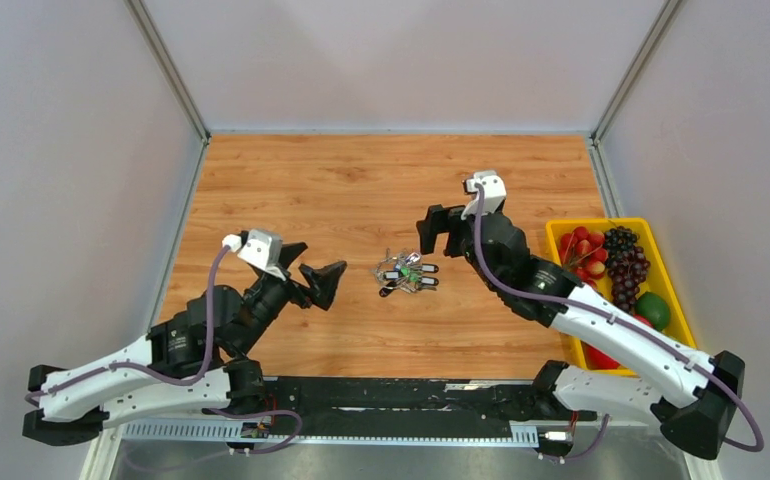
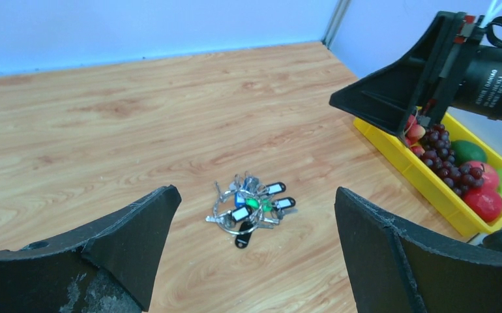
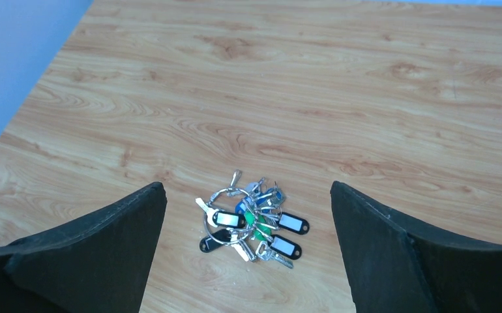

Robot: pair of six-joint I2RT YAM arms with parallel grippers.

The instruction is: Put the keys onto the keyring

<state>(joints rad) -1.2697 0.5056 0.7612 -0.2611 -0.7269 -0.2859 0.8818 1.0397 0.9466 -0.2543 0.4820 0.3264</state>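
The keys (image 1: 407, 272) lie in one cluster on the wooden table, with black, white, green and blue tags. They also show in the left wrist view (image 2: 253, 205) and the right wrist view (image 3: 256, 222). The thin silver keyring (image 3: 222, 218) lies at the cluster's edge, threaded among the keys; it also shows in the left wrist view (image 2: 229, 212). My left gripper (image 1: 318, 280) is open and empty, left of the cluster. My right gripper (image 1: 439, 229) is open and empty, just behind and right of it. Neither touches the keys.
A yellow tray (image 1: 669, 262) holding grapes, strawberries and other fruit stands at the table's right edge, also in the left wrist view (image 2: 418, 173). Grey walls enclose the table on the left, back and right.
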